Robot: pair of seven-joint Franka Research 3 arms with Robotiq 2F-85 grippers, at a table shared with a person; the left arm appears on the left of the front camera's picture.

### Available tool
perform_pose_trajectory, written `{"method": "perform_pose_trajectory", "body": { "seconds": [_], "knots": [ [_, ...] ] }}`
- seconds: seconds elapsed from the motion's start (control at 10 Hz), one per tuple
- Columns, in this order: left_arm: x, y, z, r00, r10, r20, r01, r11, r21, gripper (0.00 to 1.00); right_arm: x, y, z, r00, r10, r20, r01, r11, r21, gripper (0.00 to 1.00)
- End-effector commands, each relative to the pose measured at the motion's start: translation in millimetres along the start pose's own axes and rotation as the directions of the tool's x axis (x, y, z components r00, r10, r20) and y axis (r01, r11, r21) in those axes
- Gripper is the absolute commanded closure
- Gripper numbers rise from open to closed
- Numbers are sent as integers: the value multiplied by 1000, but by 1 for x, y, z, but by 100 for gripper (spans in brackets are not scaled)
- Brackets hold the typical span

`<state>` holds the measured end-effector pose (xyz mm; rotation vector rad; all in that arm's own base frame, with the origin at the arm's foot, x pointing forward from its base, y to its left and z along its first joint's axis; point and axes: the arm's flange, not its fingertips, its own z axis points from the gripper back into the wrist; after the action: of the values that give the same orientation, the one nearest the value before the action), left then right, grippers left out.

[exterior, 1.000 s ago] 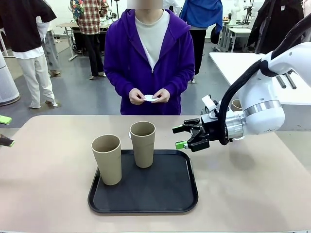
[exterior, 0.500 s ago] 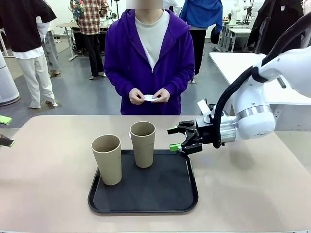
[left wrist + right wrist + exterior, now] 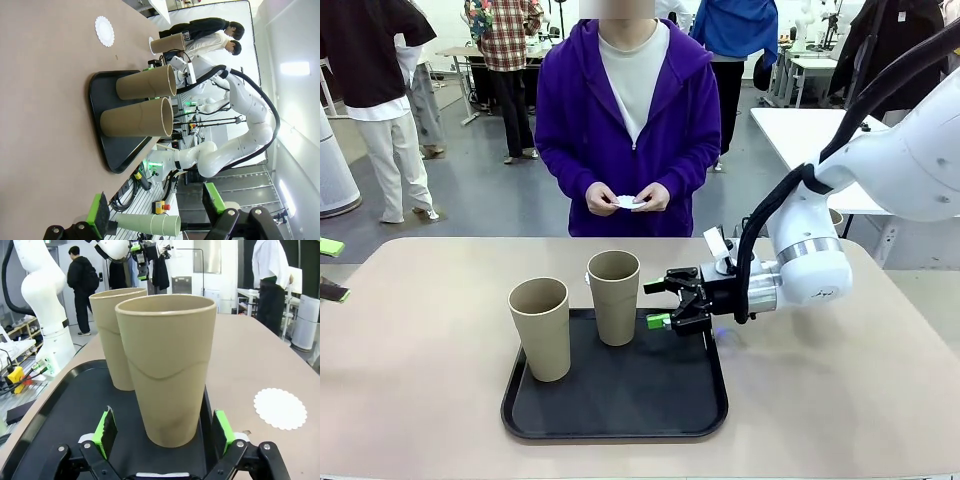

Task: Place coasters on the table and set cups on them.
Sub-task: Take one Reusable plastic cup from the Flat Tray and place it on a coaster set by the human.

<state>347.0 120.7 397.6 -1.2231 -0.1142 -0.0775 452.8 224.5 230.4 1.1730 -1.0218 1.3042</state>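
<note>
Right gripper [image 3: 653, 304] advanced left, jaws apart, empty, now just beside tall tan tapered cup [image 3: 614, 297] on black rounded tray [image 3: 620, 415]; grasp likely next.

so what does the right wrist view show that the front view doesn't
Right wrist view: a white coaster lying flat on the table, beside the tray. Front view: the person at the far side holding something small and white, and the white right arm over the table. Both: the closer cup and the other cup upright on the black tray, with the right hand open and aimed at the closer cup.
</note>
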Motion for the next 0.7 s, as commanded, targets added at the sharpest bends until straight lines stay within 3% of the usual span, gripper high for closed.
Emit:
{"method": "perform_pose_trajectory", "body": {
  "seconds": [0.0, 0.6],
  "knots": [
    [0, -2, 1, 1000, -5, 11, 5, 1000, -11, 0, 5, -5, -9, 999, -32, 31, 32, 999, -13, 0],
    [0, -2, 1, 1000, -5, 11, 5, 1000, -11, 0, 2, -14, -25, 999, 12, 41, -12, 1000, 8, 0]
  ]
}}
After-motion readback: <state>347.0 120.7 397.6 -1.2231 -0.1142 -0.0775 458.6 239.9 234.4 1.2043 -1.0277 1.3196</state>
